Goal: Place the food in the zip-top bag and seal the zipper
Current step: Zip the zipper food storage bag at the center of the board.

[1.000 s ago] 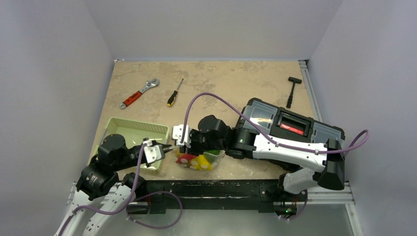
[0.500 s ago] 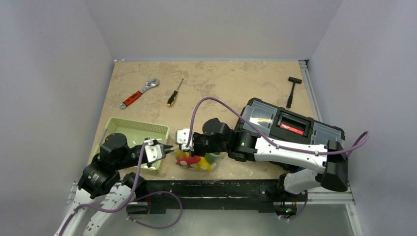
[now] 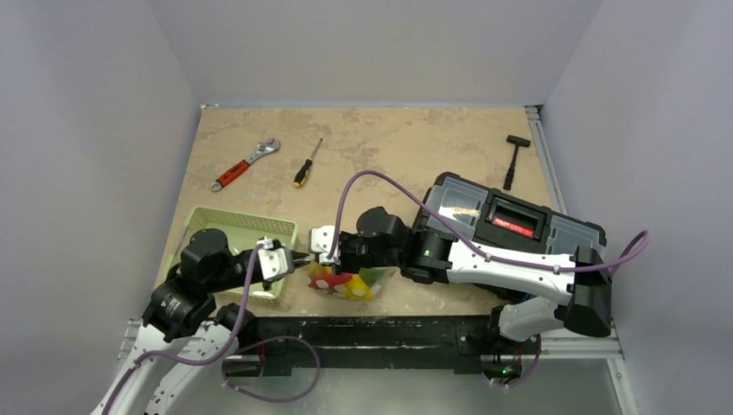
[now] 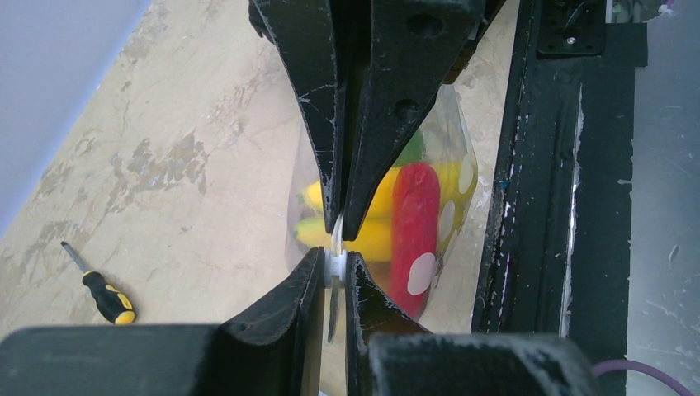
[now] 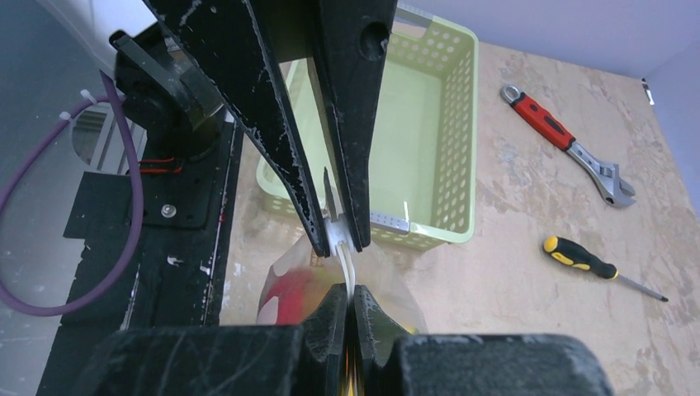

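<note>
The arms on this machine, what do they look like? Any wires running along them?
Both are chunky black joints joined by white shells. The left arm and right arm each trail a purple cable. The left gripper and right gripper each have two black, scuffed, tapering fingers.

Seen from above, the zip-top bag [image 3: 384, 274] is lying at the bench's [image 3: 389, 143] near edge with the food [image 3: 333, 281] sitting inside it, and the basket [image 3: 226, 226] is sitting just beside it at 9 o'clock. The left tool [image 3: 302, 259] and right tool [image 3: 321, 259] are meeting at the bag's 10 o'clock edge, both pinching it. From the bag, the wrench [image 3: 246, 164] is lying well off at 11 o'clock, the screwdriver [image 3: 306, 164] between 11 and 12, the toolbox [image 3: 510, 220] at 2, and the hammer [image 3: 513, 160] behind that.
</note>
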